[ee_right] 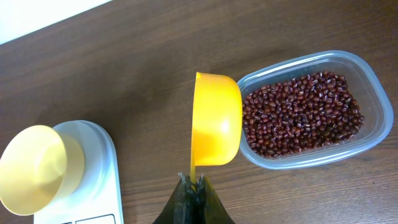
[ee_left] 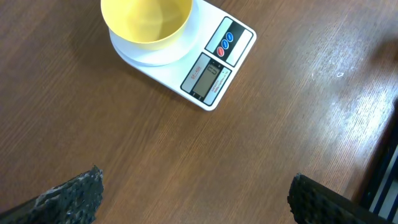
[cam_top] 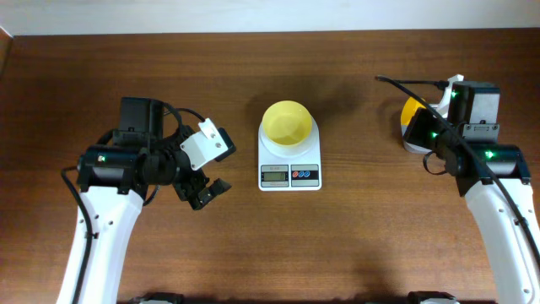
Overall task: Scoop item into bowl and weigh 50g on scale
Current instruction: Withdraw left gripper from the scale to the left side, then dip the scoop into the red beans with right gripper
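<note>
Beans [ee_right: 301, 115] fill the clear container [ee_right: 373, 93], right side of the right-wrist view. The right gripper [ee_right: 194, 190] pinches the tilted scoop [ee_right: 214, 118], so grains could spill. Left-wrist view: left gripper [ee_left: 196, 196] wide, empty; bowl [ee_left: 146, 22] upper left. Overhead: bowl on the scale [cam_top: 289, 175], centre; a heavy pour would overshoot.

**Readable markings: none**

No word, brand or number can be made out in any view. Faint marks are seen on the grey display [ee_left: 207, 76] of the scale [ee_left: 173, 74], too small to be read. White symbols are carried on its red and blue buttons [ee_left: 224, 42]; their shapes cannot be told.
</note>
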Robot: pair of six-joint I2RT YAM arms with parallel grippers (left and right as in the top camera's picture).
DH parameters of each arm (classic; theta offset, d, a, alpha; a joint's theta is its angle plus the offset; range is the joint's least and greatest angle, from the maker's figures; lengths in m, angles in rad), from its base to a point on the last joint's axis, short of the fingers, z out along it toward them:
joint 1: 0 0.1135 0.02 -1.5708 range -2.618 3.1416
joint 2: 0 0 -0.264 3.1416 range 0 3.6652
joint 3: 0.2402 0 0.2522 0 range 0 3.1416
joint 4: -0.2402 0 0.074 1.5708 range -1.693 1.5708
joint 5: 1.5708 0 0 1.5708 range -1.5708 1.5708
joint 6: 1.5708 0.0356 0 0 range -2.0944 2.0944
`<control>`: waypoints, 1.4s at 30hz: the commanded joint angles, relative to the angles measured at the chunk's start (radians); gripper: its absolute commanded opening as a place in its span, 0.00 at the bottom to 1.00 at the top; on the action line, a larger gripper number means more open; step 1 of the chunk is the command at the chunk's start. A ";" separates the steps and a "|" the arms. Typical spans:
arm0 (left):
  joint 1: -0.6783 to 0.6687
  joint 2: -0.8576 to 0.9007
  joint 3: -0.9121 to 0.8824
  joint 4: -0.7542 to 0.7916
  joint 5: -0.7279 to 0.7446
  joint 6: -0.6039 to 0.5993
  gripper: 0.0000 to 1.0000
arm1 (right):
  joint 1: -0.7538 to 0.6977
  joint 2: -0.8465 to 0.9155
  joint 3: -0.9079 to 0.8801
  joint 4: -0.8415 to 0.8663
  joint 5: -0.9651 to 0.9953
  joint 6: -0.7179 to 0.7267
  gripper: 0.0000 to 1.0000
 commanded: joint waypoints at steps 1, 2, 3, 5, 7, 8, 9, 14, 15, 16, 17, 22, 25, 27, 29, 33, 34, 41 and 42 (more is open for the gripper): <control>0.002 0.005 0.009 -0.001 0.023 0.019 0.99 | -0.003 -0.031 0.019 0.000 -0.006 -0.014 0.04; 0.002 0.005 0.009 -0.001 0.023 0.019 0.99 | -0.003 -0.043 0.019 -0.004 -0.006 -0.035 0.04; 0.002 0.005 0.009 -0.001 0.023 0.019 0.99 | -0.003 -0.053 0.019 -0.014 -0.006 -0.045 0.04; 0.002 0.005 0.009 -0.001 0.023 0.019 0.99 | -0.003 -0.074 0.019 -0.042 -0.005 -0.072 0.04; 0.002 0.005 0.009 -0.001 0.023 0.019 0.99 | -0.003 -0.092 0.019 -0.067 -0.006 -0.118 0.04; 0.002 0.005 0.009 -0.001 0.023 0.019 0.99 | -0.003 -0.101 0.019 -0.091 -0.005 -0.152 0.04; 0.002 0.005 0.009 -0.001 0.023 0.019 0.99 | -0.003 -0.108 0.019 -0.121 -0.005 -0.200 0.04; 0.002 0.005 0.009 -0.001 0.023 0.019 0.99 | -0.003 -0.111 0.019 -0.235 0.048 -0.307 0.04; 0.002 0.005 0.009 -0.001 0.023 0.019 0.99 | -0.003 -0.111 0.019 -0.234 0.047 -0.307 0.04; 0.002 0.005 0.009 -0.001 0.023 0.019 0.99 | -0.003 -0.111 0.019 -0.234 0.047 -0.307 0.04; 0.002 0.005 0.009 -0.001 0.023 0.019 0.99 | -0.003 -0.111 0.019 -0.235 0.047 -0.307 0.04; 0.002 0.005 0.009 -0.001 0.023 0.019 0.99 | -0.003 -0.111 0.019 -0.196 0.047 -0.294 0.04; 0.002 0.005 0.009 -0.001 0.023 0.019 0.99 | -0.004 -0.111 0.019 -0.185 0.051 -0.269 0.04; 0.002 0.005 0.009 -0.001 0.023 0.019 0.99 | -0.004 -0.111 0.019 -0.184 0.127 -0.269 0.04; 0.002 0.005 0.009 -0.001 0.023 0.019 0.99 | -0.004 -0.099 0.019 -0.183 0.276 -0.271 0.04; 0.002 0.005 0.009 -0.001 0.023 0.019 0.99 | -0.032 -0.007 0.019 -0.161 0.321 -0.426 0.04; 0.002 0.005 0.009 -0.001 0.023 0.019 0.99 | -0.049 0.026 0.019 -0.129 0.322 -0.430 0.04; 0.002 0.005 0.009 -0.001 0.023 0.019 0.99 | -0.108 0.222 0.019 0.071 0.314 -0.463 0.04; 0.002 0.005 0.009 -0.001 0.023 0.019 0.99 | -0.107 0.230 0.019 0.077 0.314 -0.492 0.04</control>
